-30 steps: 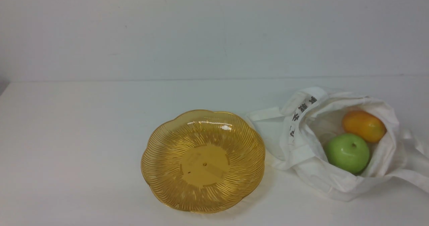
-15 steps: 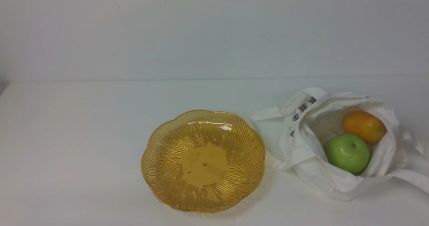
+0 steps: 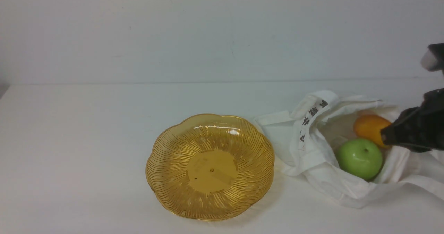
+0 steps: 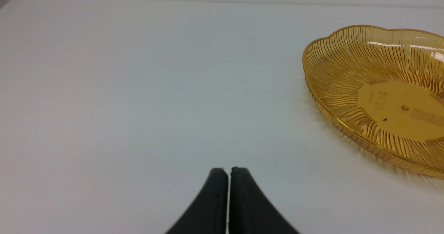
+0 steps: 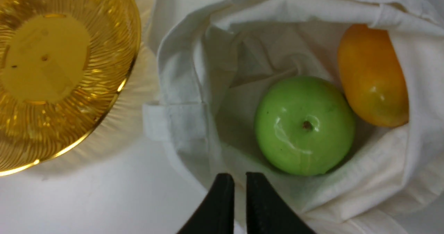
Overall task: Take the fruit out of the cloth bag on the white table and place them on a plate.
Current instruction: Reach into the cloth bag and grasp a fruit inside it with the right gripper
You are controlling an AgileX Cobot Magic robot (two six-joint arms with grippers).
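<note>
While hovering with right gripper [image 5: 240,175] barely parted, empty, seems unstarted; must lift apple [image 5: 305,126], mango [image 5: 373,76] from bag [image 5: 187,123] below. Then fill plate [image 3: 211,171] leftward.

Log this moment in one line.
right gripper: over bag, empty | apple, mango: in bag | plate: no fruit

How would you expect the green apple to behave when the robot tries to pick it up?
The green apple would probably be slippery, given its glossy skin. Being round, it may roll when nudged, though the cloth bag around it might limit that. It looks firm, with no dents showing.
</note>
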